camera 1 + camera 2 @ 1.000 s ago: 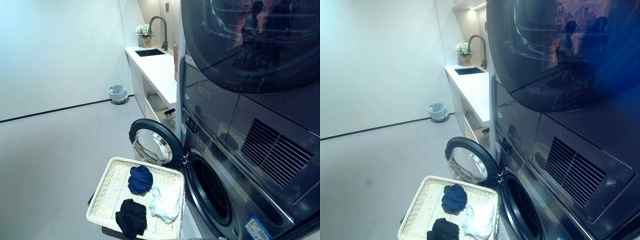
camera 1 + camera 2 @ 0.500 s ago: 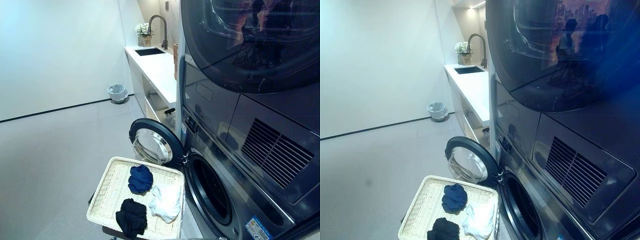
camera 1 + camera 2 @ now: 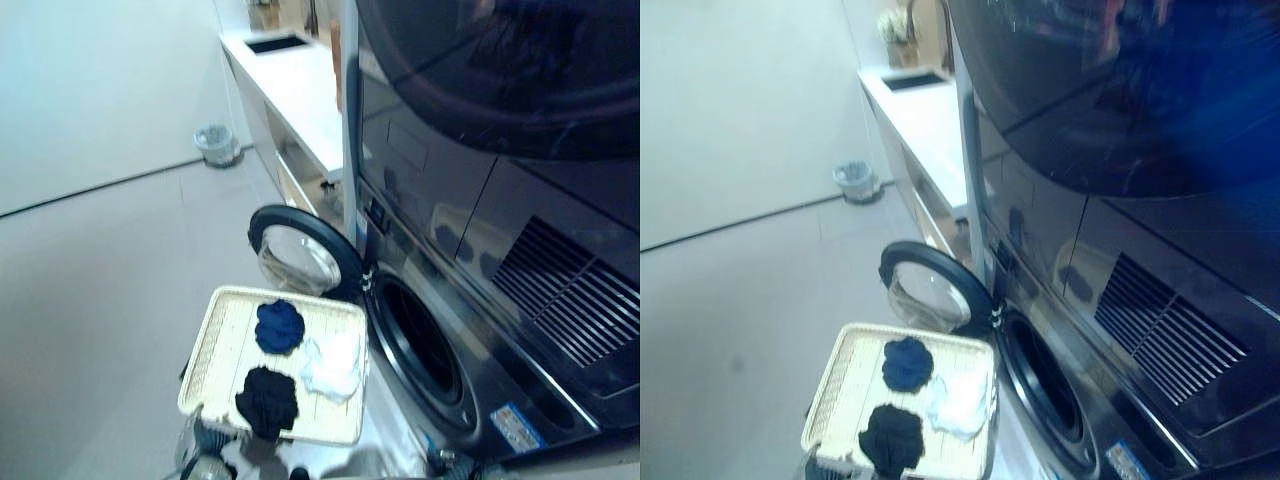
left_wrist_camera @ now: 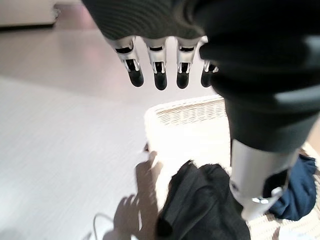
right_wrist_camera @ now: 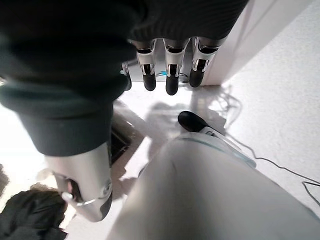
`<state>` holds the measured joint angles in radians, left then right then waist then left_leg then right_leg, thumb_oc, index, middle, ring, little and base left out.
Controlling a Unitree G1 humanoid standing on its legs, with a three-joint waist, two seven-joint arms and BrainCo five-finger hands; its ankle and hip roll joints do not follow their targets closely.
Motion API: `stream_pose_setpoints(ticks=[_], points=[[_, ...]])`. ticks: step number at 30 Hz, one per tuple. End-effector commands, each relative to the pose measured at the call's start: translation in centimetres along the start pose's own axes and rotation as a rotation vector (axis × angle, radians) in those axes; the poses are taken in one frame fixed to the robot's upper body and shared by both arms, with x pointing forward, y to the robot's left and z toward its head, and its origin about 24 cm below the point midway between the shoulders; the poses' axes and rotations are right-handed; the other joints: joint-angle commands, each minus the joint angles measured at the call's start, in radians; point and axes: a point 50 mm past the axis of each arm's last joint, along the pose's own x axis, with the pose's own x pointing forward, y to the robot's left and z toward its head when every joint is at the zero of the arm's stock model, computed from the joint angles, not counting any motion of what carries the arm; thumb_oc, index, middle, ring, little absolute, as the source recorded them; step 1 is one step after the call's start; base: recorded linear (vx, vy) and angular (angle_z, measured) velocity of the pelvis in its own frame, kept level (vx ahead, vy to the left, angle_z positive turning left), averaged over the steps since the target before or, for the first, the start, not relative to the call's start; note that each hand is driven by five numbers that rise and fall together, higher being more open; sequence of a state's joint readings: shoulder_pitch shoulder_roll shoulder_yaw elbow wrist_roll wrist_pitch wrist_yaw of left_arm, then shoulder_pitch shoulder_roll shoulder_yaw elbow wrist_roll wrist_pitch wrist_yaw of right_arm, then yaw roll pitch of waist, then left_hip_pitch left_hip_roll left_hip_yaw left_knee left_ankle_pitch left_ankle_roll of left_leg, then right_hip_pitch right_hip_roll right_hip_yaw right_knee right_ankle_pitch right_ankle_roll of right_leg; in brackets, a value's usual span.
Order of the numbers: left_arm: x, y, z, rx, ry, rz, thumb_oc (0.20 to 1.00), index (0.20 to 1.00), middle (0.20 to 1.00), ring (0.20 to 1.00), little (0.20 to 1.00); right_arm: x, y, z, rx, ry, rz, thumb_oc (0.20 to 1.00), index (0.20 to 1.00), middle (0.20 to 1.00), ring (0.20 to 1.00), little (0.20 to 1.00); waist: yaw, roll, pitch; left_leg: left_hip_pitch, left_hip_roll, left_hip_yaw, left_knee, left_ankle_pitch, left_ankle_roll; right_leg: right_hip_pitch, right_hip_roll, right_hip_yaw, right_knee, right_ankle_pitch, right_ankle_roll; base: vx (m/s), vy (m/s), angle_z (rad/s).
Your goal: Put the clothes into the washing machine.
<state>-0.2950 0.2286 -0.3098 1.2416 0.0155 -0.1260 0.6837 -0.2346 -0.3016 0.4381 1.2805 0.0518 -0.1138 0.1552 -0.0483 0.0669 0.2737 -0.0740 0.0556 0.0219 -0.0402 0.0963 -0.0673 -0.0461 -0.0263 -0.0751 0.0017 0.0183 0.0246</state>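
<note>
Washing machine [image 3: 470,330] fills the right half of the eye view, its porthole opening [image 3: 420,350] dark at lower centre-right, and its round door [image 3: 305,262] swung open toward centre frame. Big risk as I see it: that door leans in just above the basket's top edge, so a lifted garment or my arm could snag it on the way across, esp. if I swing wide.

Wicker basket [image 3: 222,350] sits lower centre on a stand, right next to the opening. All three clothes are in it, nothing loaded yet. Navy bundle [image 3: 279,326] is at the top, white one [image 3: 334,365] lower right, nearest the drum, black one [image 3: 266,401] at the bottom. Navy and white touch, so a sloppy pinch might drag two at once, or drop one on the floor btw basket and machine. The basket's light, too; a hard pull could tip or shift it.

My left robot hand [image 4: 160,60], in its wrist view, hangs above the basket rim and the black bundle, fingers [image 4: 159,75] straight and slack, released, holding nothing, touching nothing.

My right robot hand [image 5: 165,65], in its wrist view, is same deal: relaxed, empty, over bare floor.
</note>
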Motion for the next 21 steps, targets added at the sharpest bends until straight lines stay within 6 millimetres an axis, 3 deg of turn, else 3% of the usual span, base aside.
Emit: stream_pose_setpoints(ticks=[1,5,9,12,16,18,19,21], points=[[1.9,2.3,3.2,-0.053,-0.085,0.146,1.000,1.000,1.000,1.000,1.000,0.5,-0.2,4.1,-0.003,-0.139,-0.015,1.000,1.000,1.000,1.000,1.000,-0.013,-0.069,0.068,0.016,-0.102,0.045,0.044,-0.075,0.072,-0.060,-0.021,0.064,0.021,0.063,0.035,-0.06,0.032,-0.17],[3.3,3.8,7.3,-0.098,-0.157,0.187,1.000,1.000,1.000,1.000,1.000,0.6,-0.9,8.0,-0.016,-0.242,-0.051,1.000,1.000,1.000,1.000,1.000,-0.025,-0.085,0.154,-0.070,-0.118,0.044,0.091,-0.075,0.071,-0.140,-0.026,0.086,0.026,0.089,0.035,-0.12,0.044,-0.07],[4.0,4.8,9.2,-0.114,-0.192,0.185,1.000,1.000,1.000,1.000,1.000,0.5,-1.3,10.0,-0.024,-0.291,-0.068,1.000,1.000,1.000,1.000,1.000,-0.028,-0.093,0.190,-0.117,-0.123,0.057,0.122,-0.079,0.071,-0.187,-0.027,0.097,0.034,0.100,0.035,-0.07,0.028,-0.13],[5.2,6.8,11.9,-0.125,-0.211,0.188,1.000,1.000,1.000,1.000,1.000,0.1,-1.8,13.3,-0.028,-0.381,-0.084,1.000,1.000,1.000,1.000,1.000,-0.038,-0.112,0.246,-0.203,-0.120,0.088,0.171,-0.081,0.065,-0.275,-0.027,0.104,0.072,0.109,0.041,-0.09,0.018,-0.12],[5.9,8.4,13.1,-0.106,-0.191,0.198,1.000,1.000,1.000,1.000,1.000,-0.3,-1.6,15.2,-0.038,-0.440,-0.076,1.000,1.000,1.000,1.000,1.000,-0.053,-0.129,0.246,-0.287,-0.113,0.104,0.199,-0.071,0.057,-0.367,-0.019,0.103,0.105,0.116,0.041,-0.04,-0.007,-0.13],[5.9,8.4,13.1,-0.107,-0.191,0.199,1.000,1.000,1.000,1.000,1.000,-0.3,-1.6,15.3,-0.038,-0.440,-0.077,1.000,1.000,1.000,1.000,1.000,-0.053,-0.129,0.246,-0.289,-0.113,0.104,0.201,-0.071,0.057,-0.369,-0.019,0.103,0.106,0.116,0.041,-0.02,0.007,0.01],[6.3,9.4,13.6,-0.101,-0.168,0.218,1.000,1.000,1.000,1.000,1.000,-0.7,-1.5,16.4,-0.037,-0.483,-0.082,1.000,1.000,1.000,1.000,1.000,-0.068,-0.138,0.246,-0.360,-0.110,0.108,0.228,-0.065,0.051,-0.442,-0.011,0.104,0.128,0.122,0.037,-0.06,0.018,0.04],[6.5,9.9,13.8,-0.105,-0.142,0.225,1.000,1.000,1.000,1.000,1.000,-0.9,-1.5,16.8,-0.030,-0.504,-0.082,1.000,1.000,1.000,1.000,1.000,-0.078,-0.147,0.246,-0.398,-0.111,0.110,0.247,-0.066,0.048,-0.479,-0.007,0.104,0.136,0.126,0.036,-0.05,0.011,-0.02]])
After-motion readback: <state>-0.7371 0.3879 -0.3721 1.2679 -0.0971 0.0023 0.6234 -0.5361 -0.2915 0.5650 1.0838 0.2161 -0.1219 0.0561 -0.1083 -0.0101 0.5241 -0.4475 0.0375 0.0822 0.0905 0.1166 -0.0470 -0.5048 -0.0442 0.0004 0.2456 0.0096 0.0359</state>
